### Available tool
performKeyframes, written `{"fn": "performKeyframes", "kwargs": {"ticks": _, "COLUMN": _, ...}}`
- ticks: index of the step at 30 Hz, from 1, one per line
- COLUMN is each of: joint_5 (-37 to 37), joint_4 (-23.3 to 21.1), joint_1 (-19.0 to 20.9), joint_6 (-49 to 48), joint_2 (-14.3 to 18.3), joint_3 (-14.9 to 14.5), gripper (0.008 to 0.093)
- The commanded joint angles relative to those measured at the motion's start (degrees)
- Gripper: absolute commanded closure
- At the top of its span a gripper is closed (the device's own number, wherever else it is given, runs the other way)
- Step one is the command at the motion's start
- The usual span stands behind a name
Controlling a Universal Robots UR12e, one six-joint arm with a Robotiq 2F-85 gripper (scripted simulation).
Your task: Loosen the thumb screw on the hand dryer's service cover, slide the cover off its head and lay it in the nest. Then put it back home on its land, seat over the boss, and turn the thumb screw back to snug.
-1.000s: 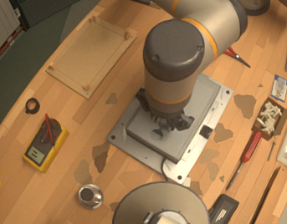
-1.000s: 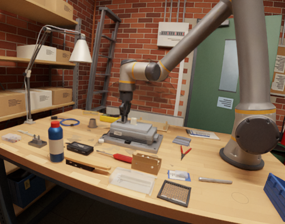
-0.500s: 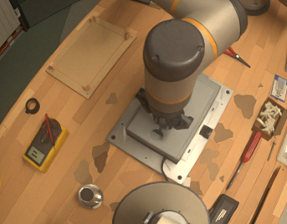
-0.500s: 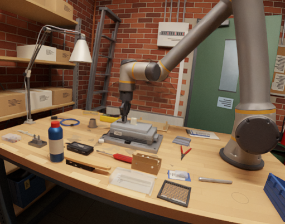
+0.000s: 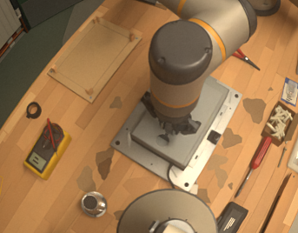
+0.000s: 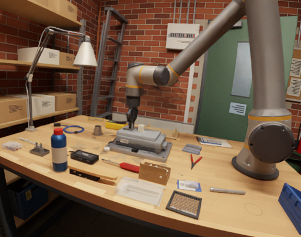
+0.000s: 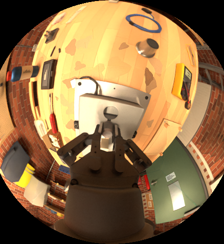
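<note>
The grey service cover (image 5: 175, 130) sits on the hand dryer's base plate (image 5: 225, 110) in the middle of the bench. The thumb screw (image 7: 108, 130) stands up from the cover's near end. My gripper (image 7: 108, 132) comes straight down on it, and its fingers are closed on the screw's head. In the side camera the arm's wrist hides most of the screw (image 5: 163, 137). The second side camera shows the gripper (image 6: 131, 123) upright over the cover (image 6: 139, 138). The nest (image 5: 94, 58), a flat wooden tray with corner pegs, lies empty to the far left of the dryer.
Behind the work stand a brick wall, a ladder and a green door (image 6: 245, 82). A yellow multimeter (image 5: 46, 151) and a metal cup (image 5: 94, 202) lie left of the dryer. A red screwdriver (image 5: 258, 156), pliers (image 5: 247, 59) and a parts box (image 5: 279, 122) lie to its right.
</note>
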Motion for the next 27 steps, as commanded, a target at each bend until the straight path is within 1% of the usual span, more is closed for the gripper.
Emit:
{"fn": "performKeyframes", "kwargs": {"ticks": 1, "joint_5": 0.00, "joint_4": -0.03, "joint_1": 0.00, "joint_6": -0.12, "joint_2": -0.01, "joint_3": -0.04, "gripper": 0.0934}}
{"fn": "performKeyframes", "kwargs": {"ticks": 14, "joint_5": 0.00, "joint_4": -0.02, "joint_1": 0.00, "joint_6": -3.27, "joint_2": -0.02, "joint_3": -0.04, "gripper": 0.0934}}
{"fn": "performKeyframes", "kwargs": {"ticks": 27, "joint_5": 0.00, "joint_4": 0.01, "joint_1": 0.00, "joint_6": -10.48, "joint_2": -0.04, "joint_3": -0.05, "gripper": 0.0934}}
